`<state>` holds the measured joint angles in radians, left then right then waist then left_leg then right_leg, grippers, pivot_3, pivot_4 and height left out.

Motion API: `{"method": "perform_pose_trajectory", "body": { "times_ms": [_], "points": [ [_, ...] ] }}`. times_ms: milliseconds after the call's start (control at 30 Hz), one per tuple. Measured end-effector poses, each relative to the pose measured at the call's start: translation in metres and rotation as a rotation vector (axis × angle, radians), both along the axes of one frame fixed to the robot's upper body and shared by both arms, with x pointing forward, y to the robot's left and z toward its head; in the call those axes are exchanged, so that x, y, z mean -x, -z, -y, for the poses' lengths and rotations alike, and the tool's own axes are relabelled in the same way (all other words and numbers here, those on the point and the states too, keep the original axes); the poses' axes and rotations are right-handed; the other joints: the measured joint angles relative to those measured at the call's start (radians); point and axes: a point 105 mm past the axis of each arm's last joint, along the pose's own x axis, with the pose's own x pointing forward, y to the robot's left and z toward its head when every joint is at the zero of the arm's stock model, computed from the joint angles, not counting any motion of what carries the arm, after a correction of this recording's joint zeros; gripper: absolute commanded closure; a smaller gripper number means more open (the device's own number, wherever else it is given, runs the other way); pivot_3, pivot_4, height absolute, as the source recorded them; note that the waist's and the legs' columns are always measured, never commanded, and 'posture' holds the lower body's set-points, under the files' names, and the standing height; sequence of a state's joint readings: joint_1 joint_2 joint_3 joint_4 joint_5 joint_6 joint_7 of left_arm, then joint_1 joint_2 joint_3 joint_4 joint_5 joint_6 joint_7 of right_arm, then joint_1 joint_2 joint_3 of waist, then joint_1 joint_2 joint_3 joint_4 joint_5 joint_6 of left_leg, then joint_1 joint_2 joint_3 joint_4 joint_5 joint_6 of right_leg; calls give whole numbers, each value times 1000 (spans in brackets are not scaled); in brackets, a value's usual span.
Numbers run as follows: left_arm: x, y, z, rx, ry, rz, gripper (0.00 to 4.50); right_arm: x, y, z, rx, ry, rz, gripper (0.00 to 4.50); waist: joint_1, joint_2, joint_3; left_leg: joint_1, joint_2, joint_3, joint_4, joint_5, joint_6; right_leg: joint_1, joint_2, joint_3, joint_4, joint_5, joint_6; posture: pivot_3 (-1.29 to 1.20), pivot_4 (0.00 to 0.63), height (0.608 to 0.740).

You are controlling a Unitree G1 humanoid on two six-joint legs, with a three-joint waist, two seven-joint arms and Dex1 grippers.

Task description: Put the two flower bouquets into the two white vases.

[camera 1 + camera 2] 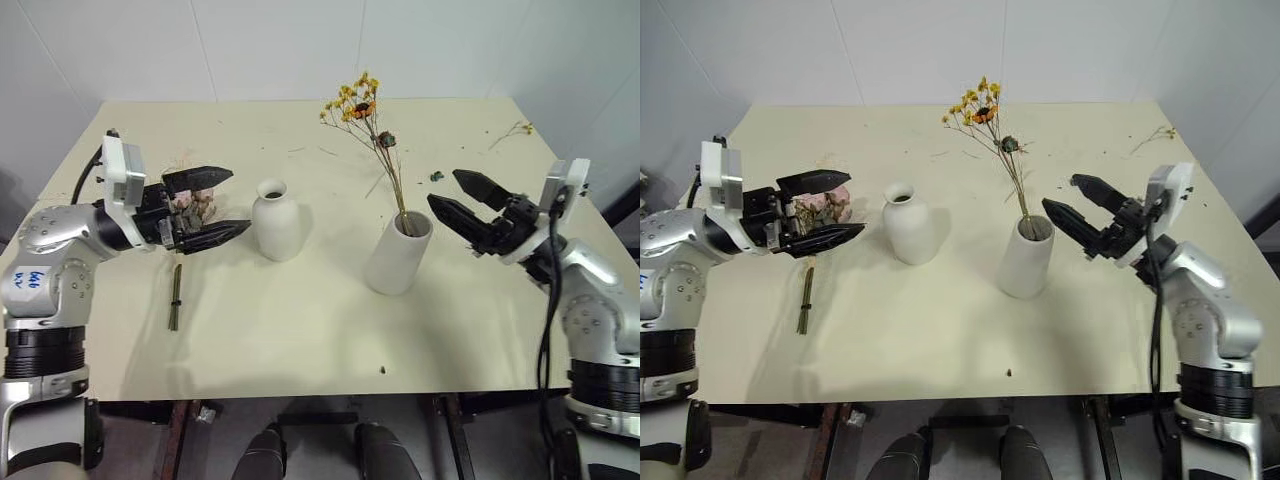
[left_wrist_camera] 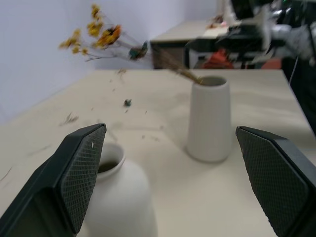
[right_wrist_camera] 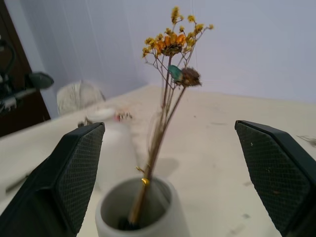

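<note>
The yellow flower bouquet (image 1: 362, 100) stands in the white cylinder vase (image 1: 398, 252), its thin brown stems leaning toward the far side. My right gripper (image 1: 443, 187) hovers open just to the right of that vase, with nothing between its fingers (image 3: 79, 173). The rounded bottle vase (image 1: 277, 221) stands empty to the left. The pink rose bouquet (image 1: 825, 204) lies flat on the table left of it, with its stems (image 1: 175, 297) toward the front edge. My left gripper (image 1: 240, 200) hangs open above the roses, pointing at the bottle vase (image 2: 118, 197), and grips nothing.
Loose twig scraps (image 1: 515, 128) lie near the table's far right corner, and a small green bit (image 1: 437, 176) lies close to the right gripper. A dark speck (image 1: 382, 370) sits near the front edge. White walls close in behind the table (image 1: 300, 330).
</note>
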<state>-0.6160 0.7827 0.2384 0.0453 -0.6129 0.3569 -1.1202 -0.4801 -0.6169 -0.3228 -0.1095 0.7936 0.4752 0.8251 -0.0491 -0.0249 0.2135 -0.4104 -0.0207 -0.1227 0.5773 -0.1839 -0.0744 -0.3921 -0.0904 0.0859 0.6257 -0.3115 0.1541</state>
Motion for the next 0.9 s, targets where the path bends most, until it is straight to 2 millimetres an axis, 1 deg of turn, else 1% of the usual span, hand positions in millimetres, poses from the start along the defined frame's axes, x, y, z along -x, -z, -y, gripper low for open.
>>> {"method": "perform_pose_trajectory", "body": {
  "times_ms": [133, 233, 300, 400, 533, 667, 733, 800, 900],
  "points": [
    [0, -2, -4, 0, -18, 1, 0, 3, -3, 5, 30, -21, -10, 30, -2, 0, 0, 0, 0, 1, 0, 0, 0, 0, 0, 0, 0, 0, 0, 0, 150, 740],
    [-1, 2, -1, 23, -11, -12, 0, 2, -5, 5, 80, -65, -18, 30, -2, 0, 0, 0, 0, 1, 1, 0, 0, 0, 0, 0, 0, 0, 0, 0, 150, 740],
    [-1, 4, 3, 30, 1, -18, 0, -2, -6, 4, 110, -100, -41, 30, -3, 0, 0, 0, 0, 1, 1, 0, 0, 0, 0, 1, 0, 0, 0, 0, 150, 740],
    [-2, 4, 8, 30, 25, -20, 0, -17, -9, 9, 153, -143, -107, 30, -5, -1, 0, 0, 0, 2, 1, 0, 0, 0, 0, 1, 0, 0, 0, 0, 150, 740],
    [-3, 1, 9, 29, 31, -7, 0, -34, -14, 10, 155, -212, -201, 30, -8, 0, 1, 0, 0, 2, 0, 0, 0, -1, 0, 1, 0, 0, 0, 0, 150, 740],
    [-1, 2, 8, 29, 26, -6, 0, -49, -25, 1, 187, -278, -292, 30, -10, 0, 1, 0, 1, 3, -1, -1, -1, -2, 1, 2, 0, -1, 0, 0, 150, 740],
    [-1, 4, 6, 30, 22, -10, 0, -52, -28, -4, 205, -301, -318, 30, -8, 0, 1, -1, 1, 3, -1, -2, -1, -3, 1, 2, 0, -1, 0, 0, 150, 740],
    [-1, 4, 5, 32, 16, -10, 0, -55, -27, -9, 216, -325, -352, 30, -7, 0, 1, -2, 1, 3, 0, -3, -1, -3, 1, 2, -1, -2, 0, 0, 150, 740],
    [1, 6, 4, 32, 6, -8, 0, -57, -20, -17, 277, -353, -432, 30, -7, 0, 1, -4, 1, 3, 0, -3, -1, -5, 1, 2, -1, -2, 1, 0, 150, 740]
  ]
}}
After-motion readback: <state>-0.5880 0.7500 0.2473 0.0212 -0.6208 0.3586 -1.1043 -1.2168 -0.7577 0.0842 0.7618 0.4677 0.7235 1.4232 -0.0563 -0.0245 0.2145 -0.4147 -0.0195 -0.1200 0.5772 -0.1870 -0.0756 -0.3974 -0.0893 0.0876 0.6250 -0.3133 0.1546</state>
